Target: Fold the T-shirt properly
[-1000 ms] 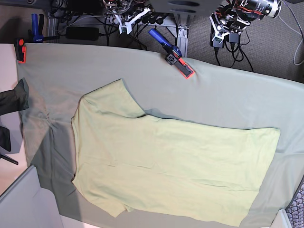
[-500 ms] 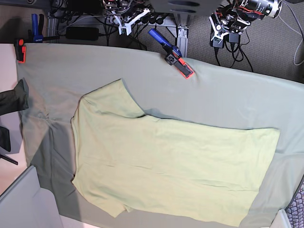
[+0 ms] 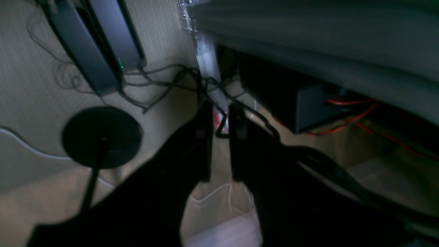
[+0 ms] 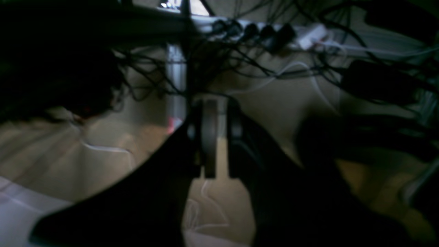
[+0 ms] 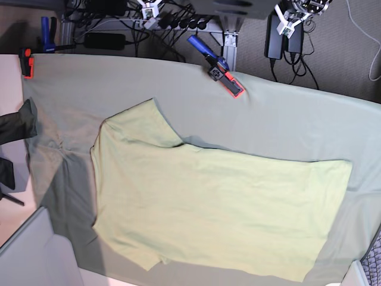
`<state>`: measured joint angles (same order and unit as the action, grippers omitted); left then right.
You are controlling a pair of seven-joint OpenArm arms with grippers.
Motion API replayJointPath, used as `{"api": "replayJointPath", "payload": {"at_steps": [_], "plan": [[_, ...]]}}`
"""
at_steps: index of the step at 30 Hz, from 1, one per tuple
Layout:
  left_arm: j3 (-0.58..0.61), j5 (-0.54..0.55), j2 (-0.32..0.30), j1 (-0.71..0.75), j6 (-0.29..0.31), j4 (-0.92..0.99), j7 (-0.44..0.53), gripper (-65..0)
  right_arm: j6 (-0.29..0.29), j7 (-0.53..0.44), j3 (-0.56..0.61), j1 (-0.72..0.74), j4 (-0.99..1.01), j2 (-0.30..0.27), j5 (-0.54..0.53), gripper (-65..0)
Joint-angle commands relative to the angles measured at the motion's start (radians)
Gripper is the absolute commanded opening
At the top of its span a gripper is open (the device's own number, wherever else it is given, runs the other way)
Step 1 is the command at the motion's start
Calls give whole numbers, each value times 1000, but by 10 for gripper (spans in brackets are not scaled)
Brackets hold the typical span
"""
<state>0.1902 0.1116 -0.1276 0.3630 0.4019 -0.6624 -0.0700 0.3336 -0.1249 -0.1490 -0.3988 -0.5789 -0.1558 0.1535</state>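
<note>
The pale yellow-green T-shirt [image 5: 214, 202] lies spread flat on the grey-green table cloth [image 5: 286, 119], one sleeve [image 5: 146, 122] pointing to the far left and the hem at the right. Both arms are pulled back beyond the table's far edge. My left gripper [image 5: 290, 21] is at the top right and my right gripper [image 5: 149, 10] at the top left. In the left wrist view my left gripper [image 3: 220, 137] hangs over the floor, its fingers nearly together and empty. In the right wrist view my right gripper [image 4: 222, 137] is the same, over cables.
A blue and orange clamp [image 5: 218, 67] pins the cloth at the far edge, and a red clamp [image 5: 26, 62] at the far left corner. A dark object [image 5: 18, 124] sits at the left edge. Cables and a power strip [image 4: 274, 32] lie on the floor behind.
Both arms have drawn back, farther from the table toward the top of the base view. The T-shirt has not moved.
</note>
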Motion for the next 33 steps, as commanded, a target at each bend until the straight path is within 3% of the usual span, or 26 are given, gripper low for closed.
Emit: {"api": "replayJointPath", "payload": {"at_steps": [1, 4, 8, 14, 16, 19, 21, 27, 33], "plan": [[0, 4, -9, 40, 14, -58, 13, -563, 11, -14, 8, -37, -42, -16, -4, -599], [0, 13, -38, 135, 14, -238, 16, -563, 11, -13, 19, -128, -159, -48, -22, -599], [0, 79, -86, 262, 14, -494, 11, -563, 15, -6, 20, -256, -328, -95, -125, -599], [-26, 159, -159, 452, 15, -880, -60, -557, 14, -6, 13, -484, -649, -179, -222, -599], [-51, 194, -177, 507, 17, -1003, -109, -505, 14, -6, -11, -559, -766, -197, -251, -599], [-101, 260, -203, 570, 65, -1164, -181, -388, 14, -5, -73, -650, -937, -209, -310, -599], [-136, 305, -216, 600, 76, -1253, -223, -355, 14, 13, -123, -688, -1036, -210, -367, -584], [-225, 340, -256, 626, 86, -1418, -249, -353, 14, 169, -292, -658, -1234, -210, -666, -357], [-292, 341, -256, 626, 85, -1446, -254, -353, 11, 303, -333, -438, -1251, -181, -746, -342]]}}
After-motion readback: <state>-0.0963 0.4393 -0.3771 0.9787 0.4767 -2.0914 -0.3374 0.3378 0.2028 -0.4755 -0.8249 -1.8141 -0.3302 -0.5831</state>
